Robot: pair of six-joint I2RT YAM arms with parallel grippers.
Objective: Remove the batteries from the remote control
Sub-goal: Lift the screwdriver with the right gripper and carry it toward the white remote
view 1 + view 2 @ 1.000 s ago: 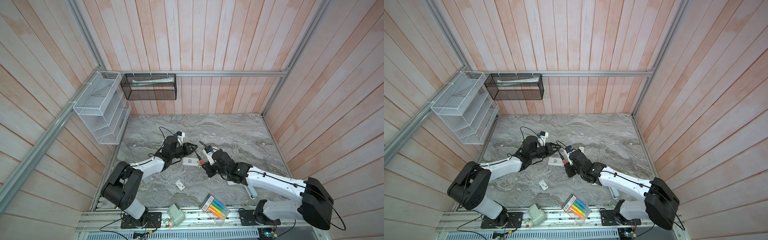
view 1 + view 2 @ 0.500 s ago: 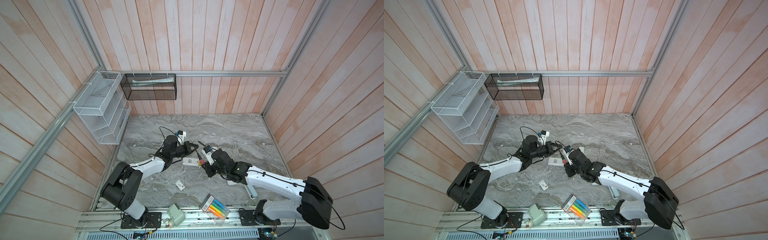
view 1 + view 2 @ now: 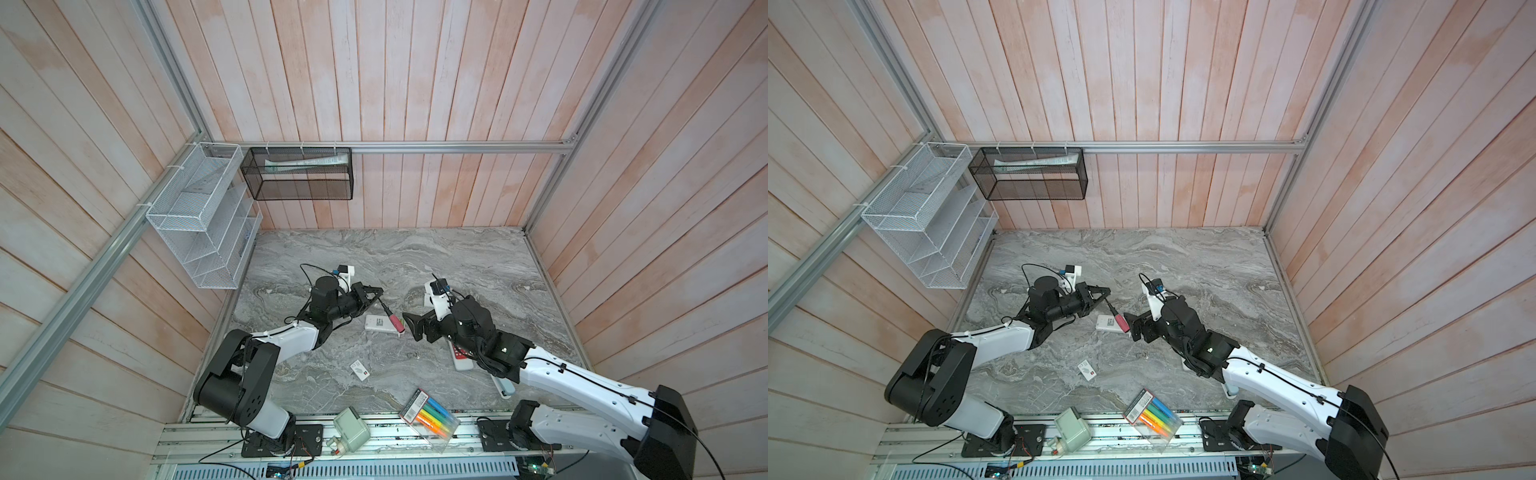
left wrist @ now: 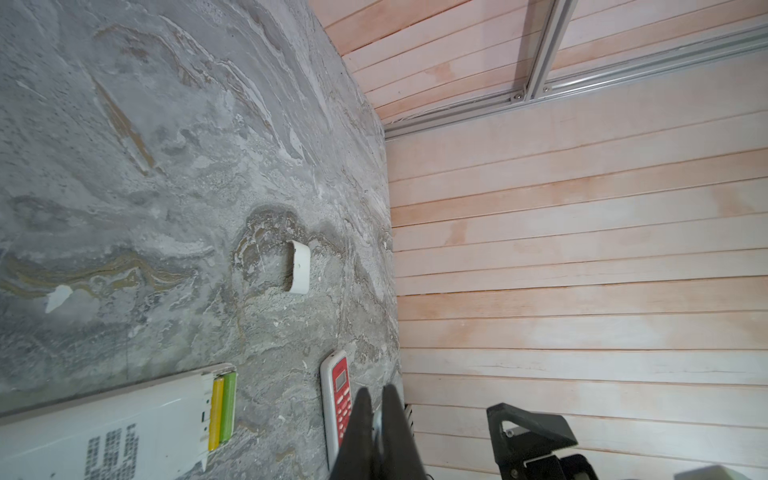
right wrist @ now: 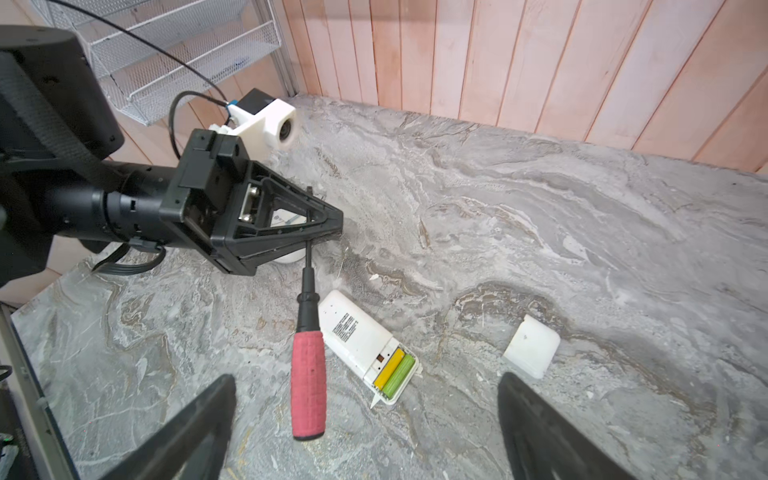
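Only two batteries [image 5: 395,372] showed, side by side in the open end of the white remote [image 5: 353,332] lying on the table [image 5: 540,208]; both top views left them indistinct. Left gripper [image 5: 328,220] was clamped tight on the screwdriver [image 5: 307,365] shaft. Right gripper [image 3: 412,327] gaped wide and empty, fingers cut off in its wrist view. Grey marbled table, pale plank walls [image 3: 415,83].

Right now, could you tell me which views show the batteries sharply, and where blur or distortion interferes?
Right wrist view: batteries sharp, evenly lit; left wrist view: batteries sharp, left gripper close and soft, table edge bowed; in both top views: soft light, batteries too small to make out.
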